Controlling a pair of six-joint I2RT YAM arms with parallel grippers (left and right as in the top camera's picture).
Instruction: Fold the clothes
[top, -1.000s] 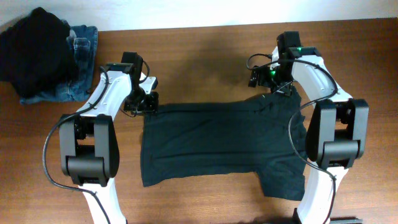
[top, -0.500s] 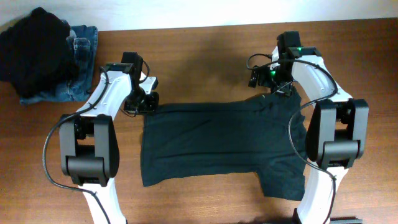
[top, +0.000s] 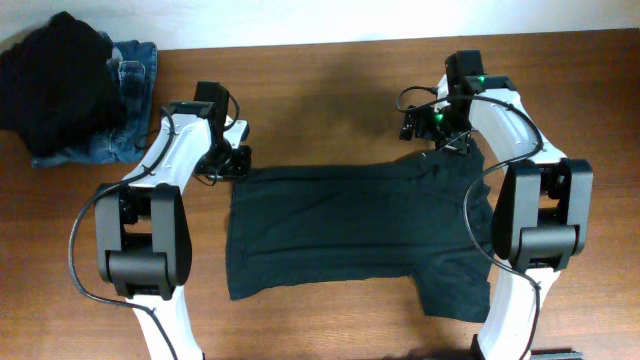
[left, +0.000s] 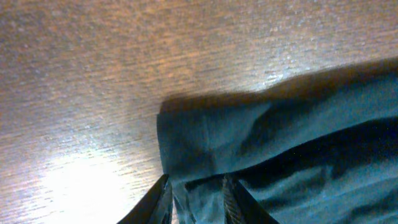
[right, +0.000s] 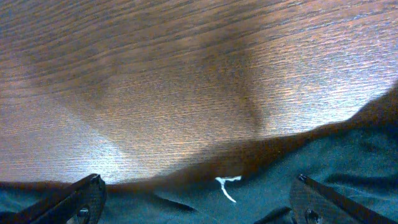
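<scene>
The clothes, a dark blackish-green T-shirt (top: 350, 225), lie spread flat in the middle of the table. My left gripper (top: 238, 162) sits at its far left corner. In the left wrist view the T-shirt (left: 298, 124) shows a folded hem, and the left gripper (left: 196, 186) stands only a little open, its fingertips straddling a ridge of cloth. My right gripper (top: 436, 138) hovers over the far right edge. The right wrist view has the right gripper (right: 196, 190) wide open above the T-shirt (right: 261, 199), with nothing held.
A heap of black garments (top: 55, 85) on blue jeans (top: 130, 75) lies at the far left corner of the wooden table (top: 320, 90). A white thread (right: 227, 186) sits on the shirt's edge. Both arm bases flank the shirt.
My left gripper has shifted slightly up and to the left at the shirt's corner. The right arm and the shirt have not visibly moved.
</scene>
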